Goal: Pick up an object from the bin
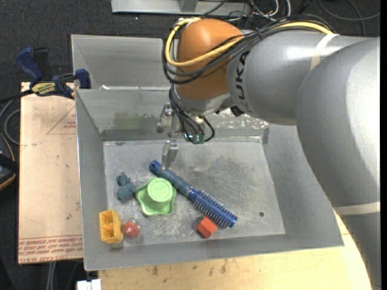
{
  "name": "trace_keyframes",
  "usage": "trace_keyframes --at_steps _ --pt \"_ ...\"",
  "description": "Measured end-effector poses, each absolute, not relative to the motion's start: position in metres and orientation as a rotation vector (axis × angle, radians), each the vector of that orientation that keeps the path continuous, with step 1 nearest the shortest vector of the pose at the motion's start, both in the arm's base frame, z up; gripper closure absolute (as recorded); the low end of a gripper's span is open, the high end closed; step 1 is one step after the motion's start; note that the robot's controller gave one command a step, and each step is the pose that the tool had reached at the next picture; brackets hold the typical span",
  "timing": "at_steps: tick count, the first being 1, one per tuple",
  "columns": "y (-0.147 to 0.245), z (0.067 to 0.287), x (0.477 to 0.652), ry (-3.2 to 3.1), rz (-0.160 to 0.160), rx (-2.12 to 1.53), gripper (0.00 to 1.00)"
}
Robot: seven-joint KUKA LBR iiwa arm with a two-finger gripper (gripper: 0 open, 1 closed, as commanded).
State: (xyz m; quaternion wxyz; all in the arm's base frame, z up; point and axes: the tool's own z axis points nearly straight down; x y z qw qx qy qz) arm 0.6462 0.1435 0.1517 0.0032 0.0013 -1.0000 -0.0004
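The grey metal bin (275, 180) has a scuffed, flat floor, so the loose things lie spread out. The gripper (171, 153) hangs just behind the green cup (156, 197), over the handle tip of the blue bristled brush (196, 197); I judge this the likeliest pick. Whether it is clenched or released I cannot tell. Left of the cup lie a ribbed yellow block (110, 225) and a red ball (130, 228).

floor (72, 8) is dark speckled carpet. flat grey metal plate (175, 3) lies on it at the top edge, with black cables (266, 2) bunched just right of it. another black cable (7, 116) loops along the left edge. lighting is even and diffuse.
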Motion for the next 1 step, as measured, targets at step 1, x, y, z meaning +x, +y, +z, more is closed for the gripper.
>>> trace_keyframes --at_steps 1 --pt "0.0974 0.0826 0.6132 -3.151 -0.005 0.015 0.0"
